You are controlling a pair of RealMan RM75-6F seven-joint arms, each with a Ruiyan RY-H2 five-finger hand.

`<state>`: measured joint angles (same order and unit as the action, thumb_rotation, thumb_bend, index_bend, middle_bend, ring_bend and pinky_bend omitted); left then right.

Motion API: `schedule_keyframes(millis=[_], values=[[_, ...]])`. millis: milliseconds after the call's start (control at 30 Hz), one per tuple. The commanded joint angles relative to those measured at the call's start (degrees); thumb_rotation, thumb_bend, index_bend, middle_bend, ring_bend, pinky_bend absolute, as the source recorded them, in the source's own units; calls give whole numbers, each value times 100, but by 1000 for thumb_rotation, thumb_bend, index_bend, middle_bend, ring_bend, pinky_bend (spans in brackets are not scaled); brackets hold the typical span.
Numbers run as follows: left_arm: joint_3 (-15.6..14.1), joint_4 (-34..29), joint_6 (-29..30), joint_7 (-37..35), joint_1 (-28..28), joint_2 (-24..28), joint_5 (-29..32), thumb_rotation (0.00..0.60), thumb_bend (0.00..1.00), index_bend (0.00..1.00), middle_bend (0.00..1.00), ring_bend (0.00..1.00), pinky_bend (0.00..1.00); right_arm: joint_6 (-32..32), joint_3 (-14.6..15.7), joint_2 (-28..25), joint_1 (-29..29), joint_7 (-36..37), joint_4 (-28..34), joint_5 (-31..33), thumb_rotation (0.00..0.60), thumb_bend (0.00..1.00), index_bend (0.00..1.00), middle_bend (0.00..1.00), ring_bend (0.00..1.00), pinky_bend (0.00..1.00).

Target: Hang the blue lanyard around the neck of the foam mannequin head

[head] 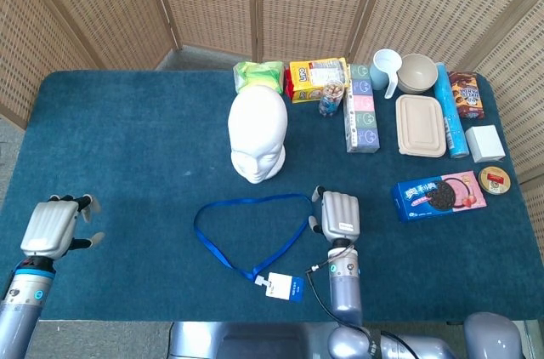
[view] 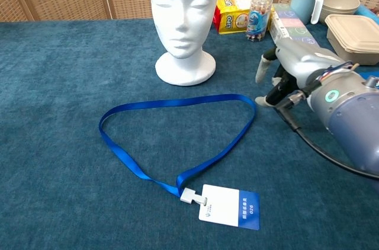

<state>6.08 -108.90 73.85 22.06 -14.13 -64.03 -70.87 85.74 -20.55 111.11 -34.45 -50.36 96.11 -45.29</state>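
The blue lanyard (head: 252,227) lies in a loop on the table, its white-and-blue badge (head: 284,287) at the near end; the chest view shows the lanyard (view: 177,119) and badge (view: 230,207) too. The white foam mannequin head (head: 257,133) stands upright behind the loop, also clear in the chest view (view: 183,19). My right hand (head: 339,214) hovers just right of the loop's right end, fingers apart and holding nothing; in the chest view the right hand (view: 290,69) is next to the strap. My left hand (head: 53,228) is far off at the table's left front, fingers spread, empty.
Along the back right stand snack packs (head: 317,78), a small jar (head: 331,100), a carton (head: 361,119), a cup (head: 385,68), a bowl (head: 417,72) and a lidded box (head: 421,125). A cookie pack (head: 439,194) lies right of my right hand.
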Motion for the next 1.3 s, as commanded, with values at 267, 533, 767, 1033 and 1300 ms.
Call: schedule_keyframes(millis=[267, 533, 767, 1033, 1300], values=[[-38, -112, 53, 82, -42, 33, 3, 585, 134, 462, 567, 469, 384, -122, -158, 224, -174, 6, -534, 189, 600, 297, 431, 919, 1000, 1000], [-63, -170, 104, 119, -50, 53, 66, 583, 133, 462, 567, 470, 384, -414, -244, 318, -343, -72, -985, 435, 600, 298, 430, 919, 1000, 1000], [-70, -183, 134, 115, -69, 61, 96, 585, 134, 462, 567, 470, 384, -563, -371, 406, -490, -87, -1260, 599, 600, 297, 429, 919, 1000, 1000], [-78, -180, 128, 103, -95, 58, 134, 583, 133, 461, 567, 470, 384, -676, -467, 501, -612, -93, -1479, 762, 600, 298, 429, 919, 1000, 1000], [-92, -157, 118, 89, -114, 48, 153, 583, 134, 462, 567, 470, 384, -736, -527, 570, -722, -109, -1626, 841, 600, 297, 429, 919, 1000, 1000]])
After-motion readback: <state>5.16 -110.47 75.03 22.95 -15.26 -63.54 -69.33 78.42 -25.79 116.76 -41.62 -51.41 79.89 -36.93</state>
